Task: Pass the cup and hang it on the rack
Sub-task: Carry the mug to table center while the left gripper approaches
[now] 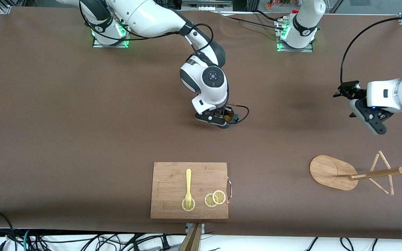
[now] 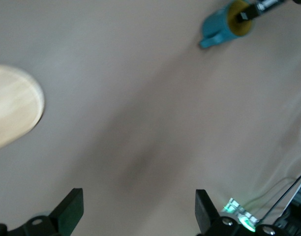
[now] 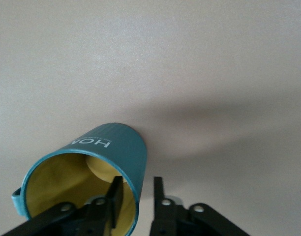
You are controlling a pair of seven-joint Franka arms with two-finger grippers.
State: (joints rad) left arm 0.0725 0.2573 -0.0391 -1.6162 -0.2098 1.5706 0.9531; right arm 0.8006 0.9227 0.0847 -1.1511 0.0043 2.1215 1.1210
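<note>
The teal cup (image 1: 229, 117) sits at the middle of the table under my right gripper (image 1: 224, 121). In the right wrist view the cup (image 3: 118, 147) shows its ribbed wall and yellow inside. My right gripper (image 3: 135, 184) straddles the rim, one finger inside and one outside, with small gaps to the wall on both sides. The cup also shows in the left wrist view (image 2: 224, 28). The wooden rack (image 1: 332, 170) stands toward the left arm's end of the table, nearer the front camera. My left gripper (image 1: 373, 123) is open and empty over bare table beside the rack; it also shows in the left wrist view (image 2: 138, 211).
A wooden cutting board (image 1: 166, 195) with a yellow fork (image 1: 188, 186) and lemon slices (image 1: 215, 198) lies near the table's front edge. The rack's oval base (image 2: 13, 105) shows in the left wrist view.
</note>
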